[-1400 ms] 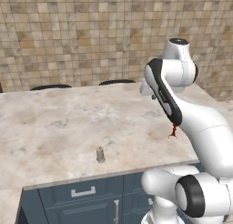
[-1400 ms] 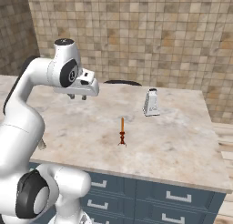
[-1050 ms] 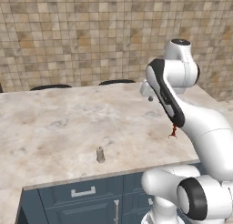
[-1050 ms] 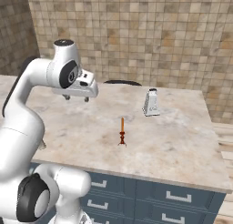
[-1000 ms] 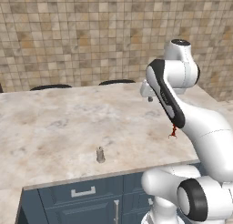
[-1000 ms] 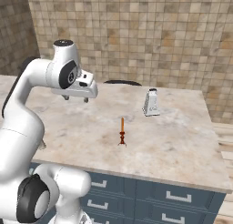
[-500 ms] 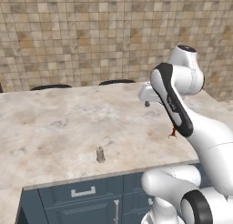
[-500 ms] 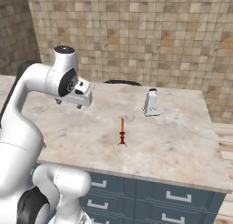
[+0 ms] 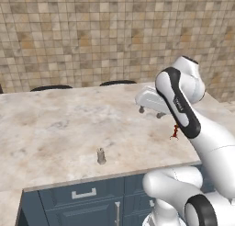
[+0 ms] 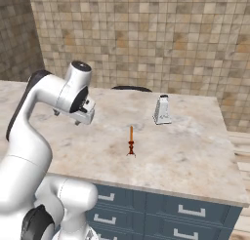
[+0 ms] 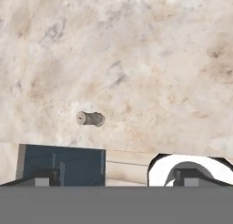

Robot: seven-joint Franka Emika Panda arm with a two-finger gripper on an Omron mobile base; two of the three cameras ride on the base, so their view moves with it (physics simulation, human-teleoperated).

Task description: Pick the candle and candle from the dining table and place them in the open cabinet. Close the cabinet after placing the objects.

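Jaws wide, empty. My gripper hangs high over the table. Grey candle stands near the front edge; red candle mid-table, well apart. Risk: both are tiny, so an off-centre descent could topple one or roll it off. Since earlier, my hand has dropped and swung forward.

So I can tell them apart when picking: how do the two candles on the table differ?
The grey-beige candle is short and stubby; the dark red candle is a slender stick on a flared foot. The grey one stands near the dining table's front edge, the red one further in. Both stand upright, untouched.
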